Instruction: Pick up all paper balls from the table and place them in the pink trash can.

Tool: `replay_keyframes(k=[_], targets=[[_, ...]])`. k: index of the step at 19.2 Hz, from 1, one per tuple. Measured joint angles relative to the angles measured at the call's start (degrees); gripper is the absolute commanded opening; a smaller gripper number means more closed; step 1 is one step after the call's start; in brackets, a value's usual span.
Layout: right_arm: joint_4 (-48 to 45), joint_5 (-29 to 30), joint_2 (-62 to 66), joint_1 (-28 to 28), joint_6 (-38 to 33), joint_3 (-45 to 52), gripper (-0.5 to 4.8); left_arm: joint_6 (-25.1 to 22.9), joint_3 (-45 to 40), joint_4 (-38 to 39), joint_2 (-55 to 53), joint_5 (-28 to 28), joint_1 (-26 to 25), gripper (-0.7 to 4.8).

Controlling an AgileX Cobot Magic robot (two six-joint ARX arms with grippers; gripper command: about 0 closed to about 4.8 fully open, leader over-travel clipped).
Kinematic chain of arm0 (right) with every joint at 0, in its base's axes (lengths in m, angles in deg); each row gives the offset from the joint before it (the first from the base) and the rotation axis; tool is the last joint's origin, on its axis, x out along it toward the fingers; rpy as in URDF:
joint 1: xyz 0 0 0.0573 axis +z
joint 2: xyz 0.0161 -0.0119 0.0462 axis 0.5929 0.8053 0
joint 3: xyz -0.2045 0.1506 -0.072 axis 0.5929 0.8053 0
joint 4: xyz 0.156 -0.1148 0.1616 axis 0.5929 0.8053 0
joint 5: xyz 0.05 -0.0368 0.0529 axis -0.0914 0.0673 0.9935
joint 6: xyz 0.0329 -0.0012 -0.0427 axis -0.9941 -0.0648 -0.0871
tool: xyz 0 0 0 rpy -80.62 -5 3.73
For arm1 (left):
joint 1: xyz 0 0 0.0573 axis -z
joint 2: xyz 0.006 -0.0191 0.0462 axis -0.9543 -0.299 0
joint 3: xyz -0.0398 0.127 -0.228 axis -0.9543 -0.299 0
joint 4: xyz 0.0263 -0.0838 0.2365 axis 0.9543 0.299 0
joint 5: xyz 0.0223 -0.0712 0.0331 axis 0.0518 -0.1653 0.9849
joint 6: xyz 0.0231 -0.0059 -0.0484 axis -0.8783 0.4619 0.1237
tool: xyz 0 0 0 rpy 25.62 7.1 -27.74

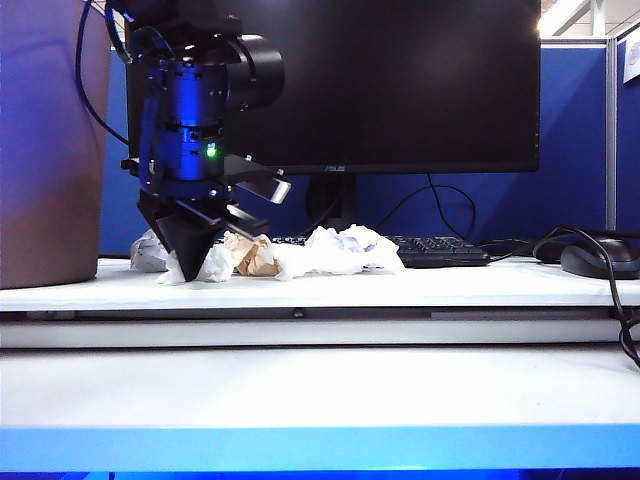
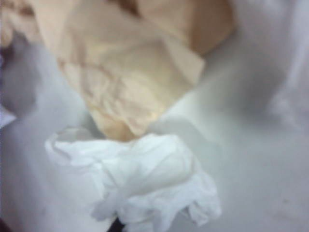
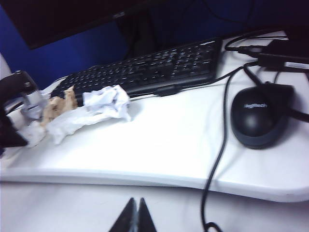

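While my left gripper point(image 1: 190, 268) is pressing down at the left of the exterior frame, its jaws are clamping together on a small crumpled white paper ball point(image 2: 145, 186), the nearest wad in the heap and so, I judge, the easiest to lift. Just behind it a tan-brown crumpled paper ball point(image 2: 130, 72) is lying against more white wads point(image 1: 335, 250) on the white table point(image 1: 420, 285). The tall dusty-pink trash can point(image 1: 45, 150) is standing at far left. My right gripper point(image 3: 134, 217) is waiting pinched together, empty, low in its own view.
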Motion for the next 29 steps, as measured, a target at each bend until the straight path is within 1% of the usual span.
replay_keyframes(k=[2,3,5,7,11,13,15,18,20,22,24,26,28,29], targets=[[0.0,-0.7,0.0,0.0,0.0,0.0,-0.05,-0.9,0.1,0.9,0.0,1.6,0.3,-0.06],[0.0,-1.0,0.0,0.0,0.0,0.0,-0.05,-1.4,0.4,2.2,0.0,3.2,0.7,-0.06],[0.0,-1.0,0.0,0.0,0.0,0.0,-0.05,-2.4,1.8,4.3,0.8,4.5,1.8,-0.06],[0.0,0.6,0.0,0.0,-0.7,0.0,-0.05,-2.6,3.9,4.8,3.3,4.9,3.1,-0.06],[0.0,9.9,0.0,0.0,-1.9,0.0,-0.05,-2.8,6.9,6.1,8.3,5.5,4.9,-0.05],[-0.1,14.9,0.0,0.0,-2.3,0.0,-0.05,-3.1,9.0,9.2,10.5,6.2,5.9,-0.05],[-2.1,19.8,0.0,0.0,-4.0,0.0,-0.05,-3.5,12.2,12.1,13.2,7.8,7.2,-0.06],[-10.2,27.6,0.0,0.1,-9.2,0.0,-0.05,-4.0,18.6,18.0,15.1,10.0,7.6,-0.05],[-19.3,30.2,0.0,0.1,-15.7,0.0,-0.05,-5.0,21.0,21.4,16.8,13.5,7.6,-0.06],[-29.0,30.3,0.0,0.1,-21.6,0.0,-0.05,-6.0,23.1,23.6,18.4,18.2,7.5,-0.06],[-35.5,30.2,0.0,0.1,-26.2,0.0,-0.05,-7.0,24.1,25.1,19.6,21.9,6.0,-0.06],[-39.1,30.2,0.0,0.1,-29.2,0.0,-0.05,-7.3,24.3,25.6,20.5,23.3,3.0,-0.06],[-39.8,30.3,0.0,0.1,-30.9,0.0,-0.05,-7.5,24.3,26.8,21.7,24.3,0.1,-0.06],[-40.3,30.6,0.0,0.1,-32.3,0.0,-0.05,-7.7,24.3,26.7,22.4,24.0,-2.1,-0.05]])
